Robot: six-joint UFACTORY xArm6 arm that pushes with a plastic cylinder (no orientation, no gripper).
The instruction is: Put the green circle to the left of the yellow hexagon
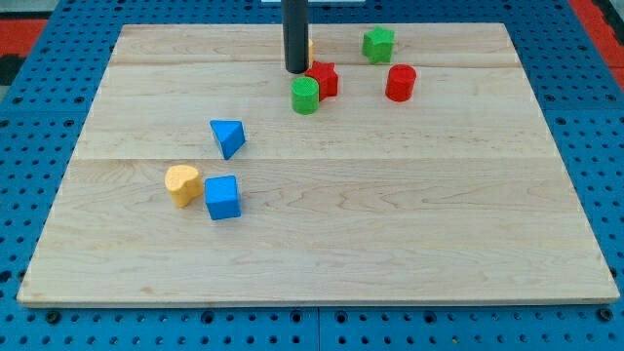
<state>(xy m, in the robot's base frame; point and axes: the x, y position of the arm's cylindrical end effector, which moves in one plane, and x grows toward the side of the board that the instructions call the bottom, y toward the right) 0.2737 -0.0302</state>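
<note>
The green circle (305, 96) stands near the view's top centre, touching the lower left of a red star-shaped block (325, 77). My tip (295, 70) rests on the board just above and left of the green circle, a small gap away. A sliver of a yellow block (311, 47) shows just right of the rod, mostly hidden behind it; its shape cannot be made out.
A green block (378, 44) and a red cylinder (400, 83) sit to the right of the rod. A blue triangle (227, 137), a yellow heart-like block (182, 184) and a blue cube (222, 197) lie at lower left. The wooden board (409, 244) sits on a blue pegboard.
</note>
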